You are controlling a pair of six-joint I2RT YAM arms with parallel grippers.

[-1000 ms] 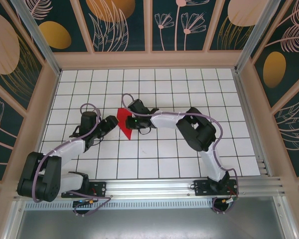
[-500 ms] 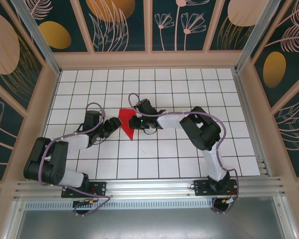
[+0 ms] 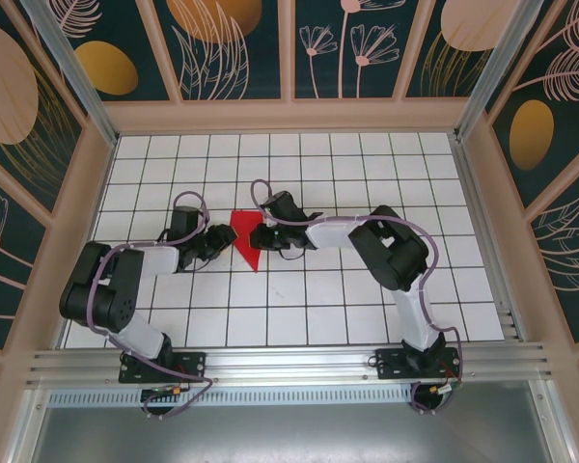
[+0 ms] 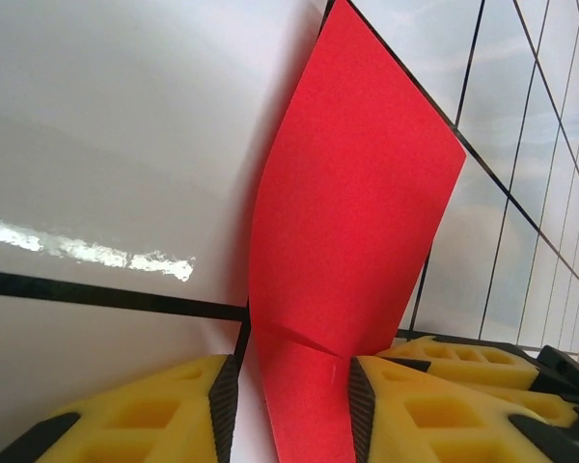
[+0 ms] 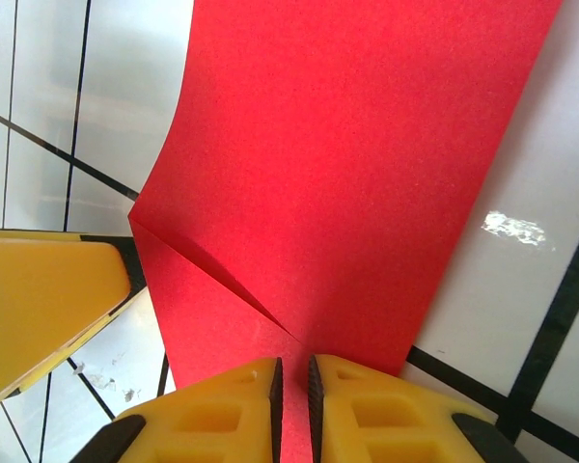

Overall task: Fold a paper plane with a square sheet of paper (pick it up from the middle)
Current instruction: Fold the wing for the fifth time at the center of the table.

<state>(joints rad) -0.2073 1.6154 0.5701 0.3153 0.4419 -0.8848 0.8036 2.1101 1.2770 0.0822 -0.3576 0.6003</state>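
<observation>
Wrist views: the square sheet of paper [image 5: 367, 174] is clenched by right fingers [image 5: 212, 415], straddled by parted left fingers [image 4: 125, 424]; tearing is risked by opposed pulls.

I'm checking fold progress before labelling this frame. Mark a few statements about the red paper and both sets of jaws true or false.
The red paper is a flat, uncreased square. False: it shows a crease and curves.
The right jaws pinch the red paper. True.
The left jaws are fully shut. False: they stand apart, paper between them.
The paper is between the two sets of jaws, over the gridded table. True.
</observation>
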